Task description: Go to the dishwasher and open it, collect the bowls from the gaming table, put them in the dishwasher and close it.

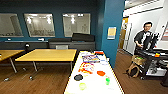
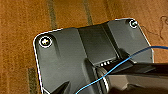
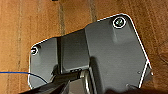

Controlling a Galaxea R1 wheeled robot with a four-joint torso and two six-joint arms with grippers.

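White and glossy, the gaming table (image 1: pixel 96 80) runs away from the robot toward the teal pillar (image 1: pixel 112 30), its far end close beside the pillar's foot. On its top, nearest the robot, sits a pale green bowl (image 1: pixel 82 86); a little farther toward the pillar lie a black bowl (image 1: pixel 78 77), an orange bowl (image 1: pixel 101 73) and a small green cup (image 1: pixel 107 80). Beyond them are colourful flat packets (image 1: pixel 90 59) and a red thing (image 1: pixel 99 52) at the end by the pillar. To the far side of the gaming table from the pillar stands a wooden desk (image 1: pixel 47 55) on thin legs, with a second one (image 1: pixel 7 53) past it. On the other side of the pillar a person (image 1: pixel 144 35) stands behind a black cart (image 1: pixel 152 60). Both wrist cameras look down on brown wood floor (image 2: pixel 22 22); whether either hand is open or closed, I cannot tell.
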